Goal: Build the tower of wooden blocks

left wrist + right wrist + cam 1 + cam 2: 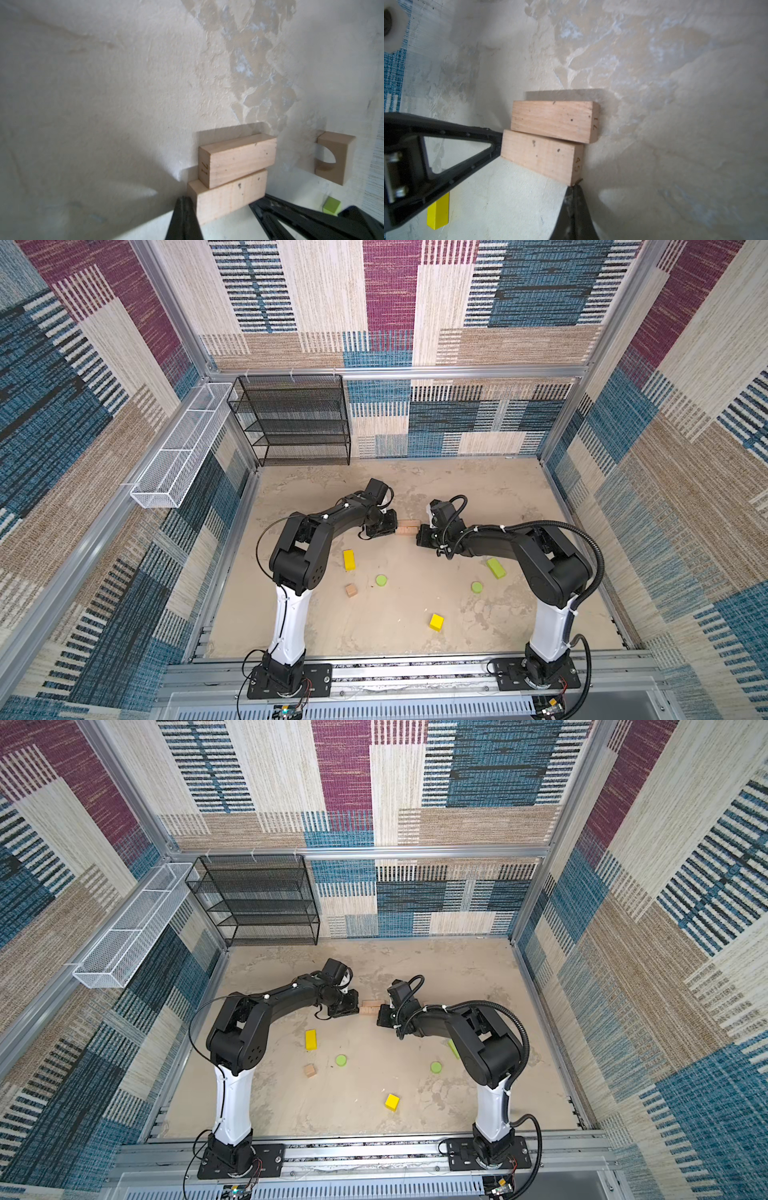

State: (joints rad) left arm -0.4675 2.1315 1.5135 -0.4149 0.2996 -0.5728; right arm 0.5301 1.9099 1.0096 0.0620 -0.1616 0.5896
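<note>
Two tan bars (408, 527) (370, 1008) lie flat side by side mid-table, slightly offset lengthwise. One is marked 71 (239, 161) (554, 120), the other 45 (539, 155) (228, 197). My left gripper (396, 527) (184, 201) is shut, its tip against one end of the 45 bar. My right gripper (419, 531) (574, 188) is shut too, its tip at that bar's opposite end corner. Nearer the front lie a yellow bar (349, 560), a tan cube (351, 590), two lime green discs (381, 580) (477, 587), a yellow cube (436, 622) and a lime green bar (496, 568).
A tan arch block (336, 158) stands just beyond the bars, by the right wrist. A black mesh shelf (291, 418) stands at the back left corner, and a white wire basket (183, 448) hangs on the left wall. Patterned walls enclose the table.
</note>
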